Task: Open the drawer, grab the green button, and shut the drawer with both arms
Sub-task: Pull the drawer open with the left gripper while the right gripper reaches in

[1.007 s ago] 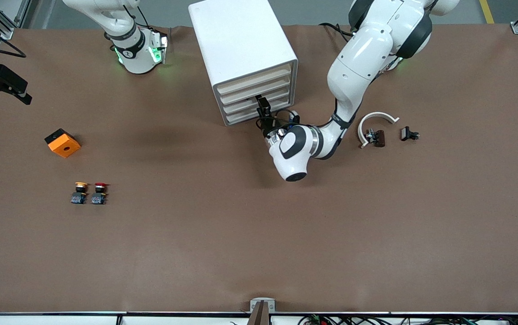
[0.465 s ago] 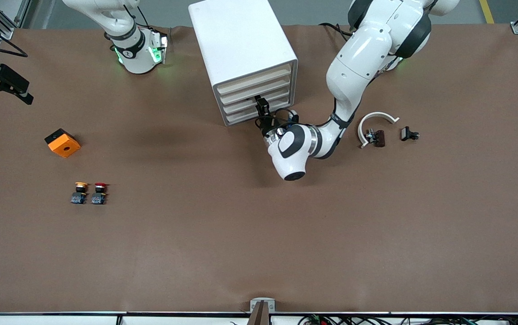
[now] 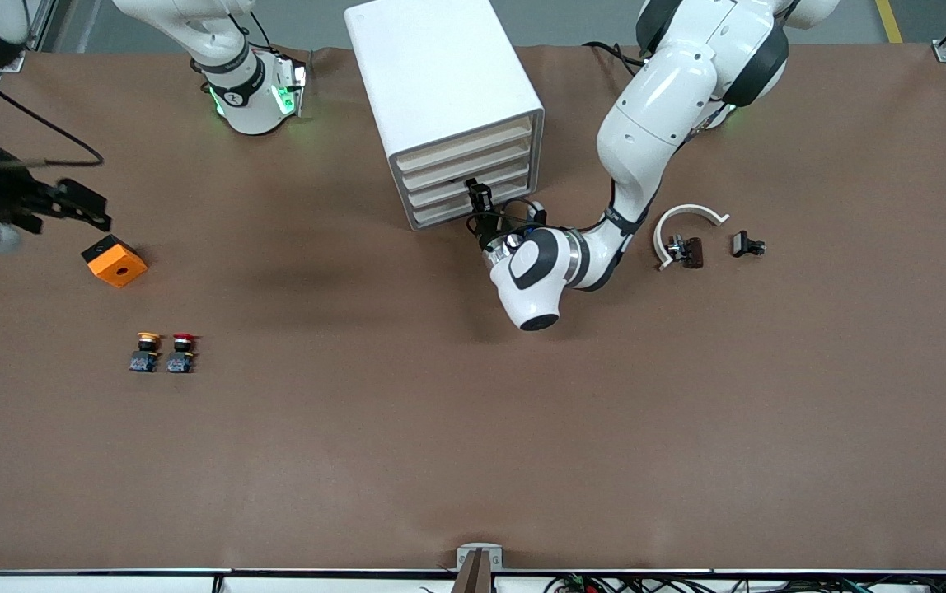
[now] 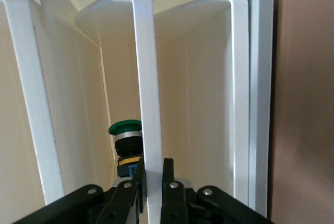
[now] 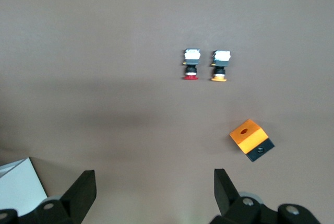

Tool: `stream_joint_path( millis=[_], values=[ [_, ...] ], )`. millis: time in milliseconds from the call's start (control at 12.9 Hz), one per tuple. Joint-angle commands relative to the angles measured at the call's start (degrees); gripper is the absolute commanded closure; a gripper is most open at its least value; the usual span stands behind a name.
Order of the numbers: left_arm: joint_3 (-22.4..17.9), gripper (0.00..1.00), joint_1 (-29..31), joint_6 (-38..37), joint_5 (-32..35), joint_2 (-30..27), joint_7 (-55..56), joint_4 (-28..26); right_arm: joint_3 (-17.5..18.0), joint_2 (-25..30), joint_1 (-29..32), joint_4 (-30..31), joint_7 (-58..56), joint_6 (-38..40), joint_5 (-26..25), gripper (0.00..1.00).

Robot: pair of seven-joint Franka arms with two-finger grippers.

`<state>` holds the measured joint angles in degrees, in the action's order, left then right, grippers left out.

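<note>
Swinging in from the table's 9 o'clock edge, the right gripper (image 3: pixel 87 210) now hangs over the table at 10 o'clock of the orange block (image 3: pixel 114 261), its claw spread wide and empty. At the table's 12 o'clock stands the white cabinet (image 3: pixel 440 74). The left gripper (image 4: pixel 152 179) pinches the front panel of a lower drawer (image 4: pixel 147 93). The green button (image 4: pixel 126 130) stands inside, just beside that panel.
</note>
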<state>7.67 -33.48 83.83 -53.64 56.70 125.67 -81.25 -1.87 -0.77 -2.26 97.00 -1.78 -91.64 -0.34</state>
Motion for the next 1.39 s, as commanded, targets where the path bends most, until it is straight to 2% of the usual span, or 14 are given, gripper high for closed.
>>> stream_joint_path(
  millis=[0, 155, 232, 387, 542, 852, 1007, 1162, 1240, 1317],
  values=[
    [-0.6, 0.94, 2.2, -0.8, -1.3, -0.1, -0.9, 0.5, -0.2, -3.3, -1.7, -3.2, 0.4, 1.0, -0.6, 0.00],
    [-0.6, 0.94, 3.0, -0.7, -1.4, 0.0, -1.3, 1.5, -0.2, -3.2, -3.2, -3.3, 2.5, 1.1, -0.4, 0.00],
    [-0.6, 0.93, 3.3, -0.5, -1.4, 0.2, -1.3, 2.0, -0.1, -3.3, -3.7, -3.3, 7.6, 1.3, 0.2, 0.00],
    [-0.8, 0.93, 5.0, -0.3, -1.4, 0.2, -1.3, 2.8, -0.1, -3.2, -7.8, -3.2, 16.7, 2.2, 1.1, 0.00],
    [-1.4, 0.93, 6.2, -0.3, -1.4, 0.1, -1.0, 3.7, -0.1, -3.1, -12.0, -2.8, 28.4, 4.1, 5.2, 0.00],
    [-3.5, 0.90, 7.3, 0.3, -1.3, 0.1, -1.5, 5.6, -0.1, -3.4, -23.0, -2.3, 46.3, 3.3, 5.7, 0.00],
    [-4.5, 0.88, 7.6, 1.7, -1.4, 0.1, -1.5, 5.8, -0.1, -3.5, -28.7, 0.2, 52.5, -0.3, 5.7, 0.00],
    [-5.0, 0.81, 8.6, 1.8, -1.3, -0.1, -1.7, 6.3, -0.1, -4.6, -33.3, 0.9, 59.0, -4.2, 5.7, 0.00],
    [-5.0, 0.72, 9.5, 1.8, -1.4, -0.2, -2.8, 6.3, -0.1, -5.1, -35.1, 0.9, 61.4, -5.9, 5.7, 0.00],
    [-5.0, 0.24, 9.7, 1.8, -1.4, -0.2, -3.9, 6.3, -0.1, -5.6, -36.7, 0.9, 65.2, -8.3, 5.7, 0.00]
  ],
)
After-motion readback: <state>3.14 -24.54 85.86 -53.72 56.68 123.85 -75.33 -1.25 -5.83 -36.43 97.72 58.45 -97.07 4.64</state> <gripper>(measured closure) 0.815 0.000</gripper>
